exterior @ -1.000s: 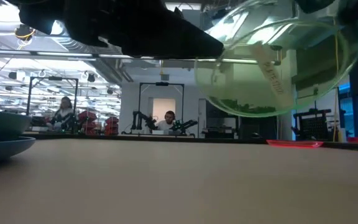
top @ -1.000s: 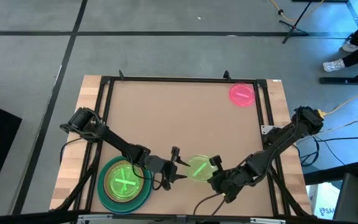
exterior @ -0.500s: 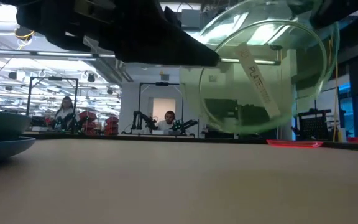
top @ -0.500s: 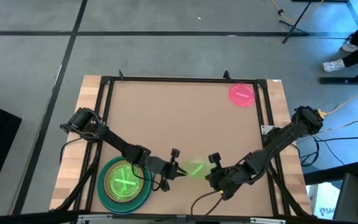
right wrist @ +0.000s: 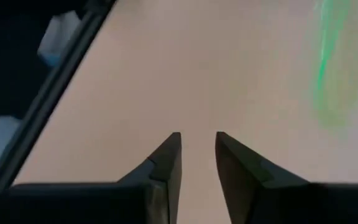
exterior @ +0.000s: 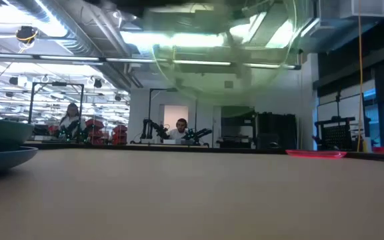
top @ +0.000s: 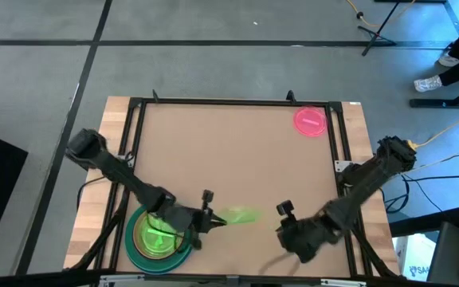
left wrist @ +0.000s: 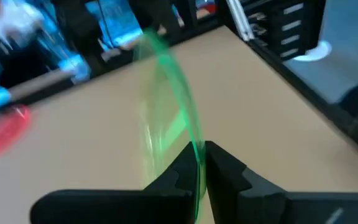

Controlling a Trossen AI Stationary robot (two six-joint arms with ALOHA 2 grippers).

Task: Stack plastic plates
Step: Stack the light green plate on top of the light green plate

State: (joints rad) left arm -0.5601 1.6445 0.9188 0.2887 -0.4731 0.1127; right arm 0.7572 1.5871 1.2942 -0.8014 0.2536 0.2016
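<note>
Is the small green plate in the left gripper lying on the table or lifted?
Lifted. The left gripper pinches the small green plate by its rim, clear above the table.

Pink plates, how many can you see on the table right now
1: a small hot-pink plate lies flat near the table's far right corner, apart from both arms. The stack at the near left may hide a salmon-pink one under its neon-green top plate; I can't tell.

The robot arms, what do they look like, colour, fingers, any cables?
Both arms are dark, jointed and slim. The left gripper and right gripper each have two black, wedge-shaped fingers tapering to blunt tips. Dark cables trail beside each arm's base in the high view. No markings are legible.
</note>
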